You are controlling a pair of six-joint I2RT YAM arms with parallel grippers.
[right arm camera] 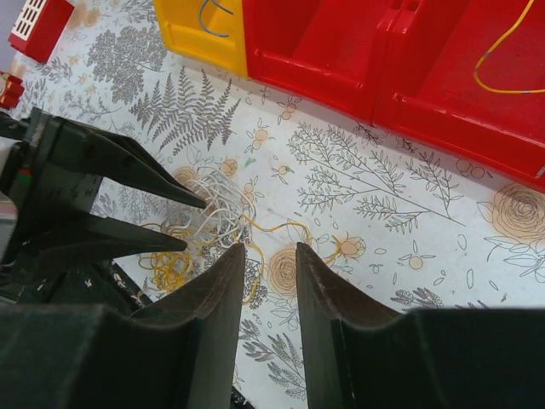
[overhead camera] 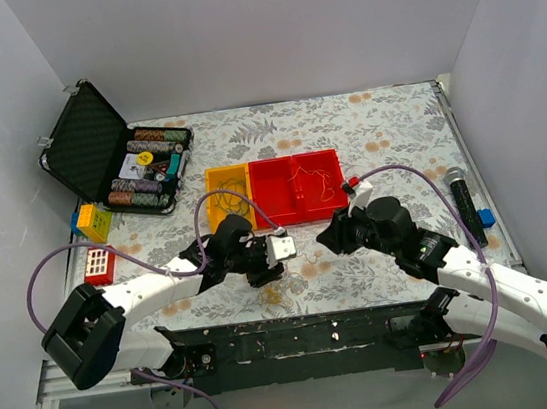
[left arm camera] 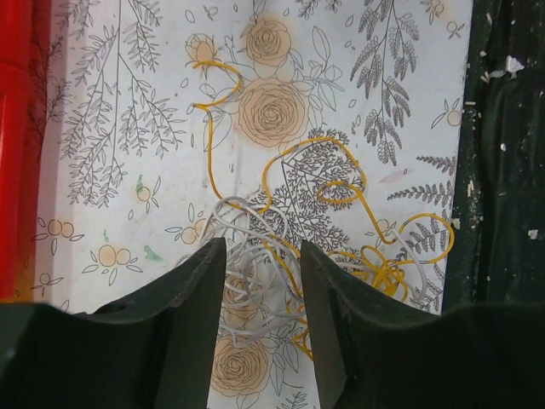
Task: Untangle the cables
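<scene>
White walls (overhead camera: pixel 260 25) close in a table (overhead camera: pixel 383 119) under a floral cloth, with a chip case (overhead camera: pixel 104 146) at ten o'clock. The cables (left arm camera: pixel 379 271) look only partly sorted: a yellow strand (right arm camera: pixel 477 75) lies in the red tray (right arm camera: pixel 341 51) and a darker strand (right arm camera: pixel 204 25) in the yellow tray (right arm camera: pixel 192 38), while white and yellow wires lie knotted at six o'clock by the near edge. The left gripper (left arm camera: pixel 262 256) is spread over the white loops, gripping nothing; the right gripper (right arm camera: pixel 268 251), also parted and empty, hangs toward their two o'clock.
</scene>
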